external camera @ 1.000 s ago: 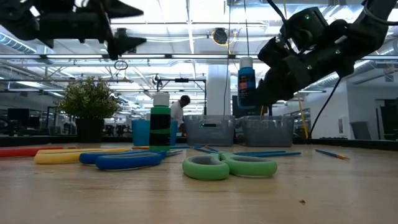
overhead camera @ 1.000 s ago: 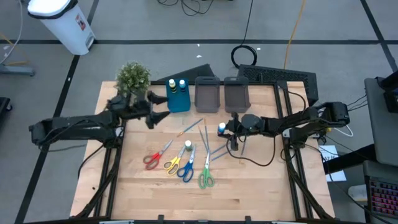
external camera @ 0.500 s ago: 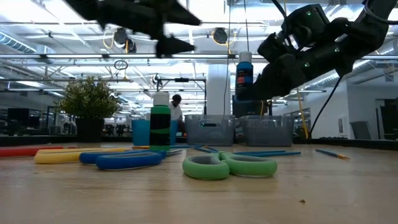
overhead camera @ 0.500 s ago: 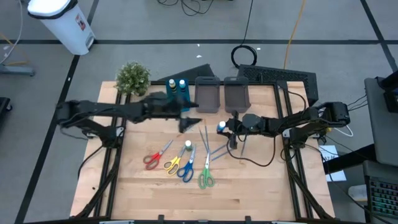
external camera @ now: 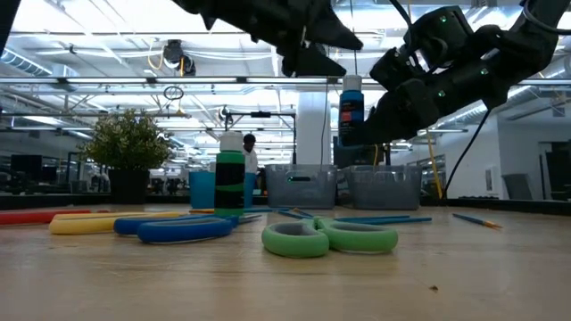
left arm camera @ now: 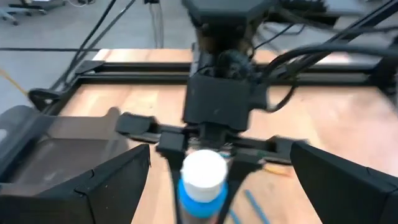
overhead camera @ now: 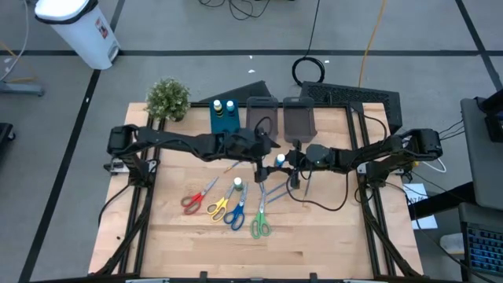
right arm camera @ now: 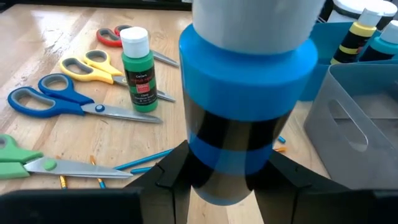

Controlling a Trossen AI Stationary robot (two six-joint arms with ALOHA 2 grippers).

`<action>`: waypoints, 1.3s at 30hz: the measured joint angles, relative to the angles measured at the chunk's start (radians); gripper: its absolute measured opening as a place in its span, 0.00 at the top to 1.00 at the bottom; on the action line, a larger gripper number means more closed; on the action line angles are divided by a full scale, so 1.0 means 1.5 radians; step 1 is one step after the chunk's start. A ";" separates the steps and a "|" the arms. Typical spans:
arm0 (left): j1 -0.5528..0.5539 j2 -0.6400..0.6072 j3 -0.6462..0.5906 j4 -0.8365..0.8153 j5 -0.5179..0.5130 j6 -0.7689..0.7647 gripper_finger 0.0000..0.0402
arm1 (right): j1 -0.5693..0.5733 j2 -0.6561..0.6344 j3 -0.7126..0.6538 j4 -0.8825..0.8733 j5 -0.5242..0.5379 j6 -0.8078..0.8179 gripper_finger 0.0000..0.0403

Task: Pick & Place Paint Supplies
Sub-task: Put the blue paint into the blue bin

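A blue paint bottle (right arm camera: 247, 106) with a white cap sits in my shut right gripper (overhead camera: 288, 163), above the table's middle; the low view shows the bottle (external camera: 351, 111) upright and clear of the wood. My left gripper (overhead camera: 263, 153) is open just left of it and higher (external camera: 308, 40), its fingers wide apart and facing the bottle (left arm camera: 202, 182). A green bottle (overhead camera: 237, 187) stands on the table. Red (overhead camera: 196, 196), yellow (overhead camera: 220, 206), blue (overhead camera: 236, 214) and green scissors (overhead camera: 260, 222) lie flat, with thin brushes (overhead camera: 266, 179) beside them. My right gripper pinches the blue bottle's lower body (right arm camera: 239, 158), on its dark label band, between the two fingers (right arm camera: 169, 175). The fingers come from the table's right side, slanting slightly down. The bottle stands upright in the hold, cap up, lifted clear of the table.
A blue bin (overhead camera: 225, 124) with two bottles in it and two grey bins (overhead camera: 263, 122) (overhead camera: 299, 119) line the far edge. A potted plant (overhead camera: 167, 98) stands at the far left corner. Bare wood lies along the near edge.
My left arm has swung from beside the plant toward the table's right, along the far side, and its open gripper now hangs close to the blue bottle. My right gripper has kept the bottle nearly still.
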 joint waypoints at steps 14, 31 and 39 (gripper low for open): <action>0.031 0.011 0.002 -0.028 0.023 -0.035 0.01 | 0.000 0.000 0.000 0.001 0.002 -0.020 0.69; 0.018 0.037 0.002 0.007 0.039 0.004 0.01 | 0.000 0.000 0.003 0.011 0.000 -0.032 0.69; 0.018 0.037 0.002 0.004 0.039 0.005 0.01 | -0.001 0.000 0.003 0.011 0.000 -0.032 0.69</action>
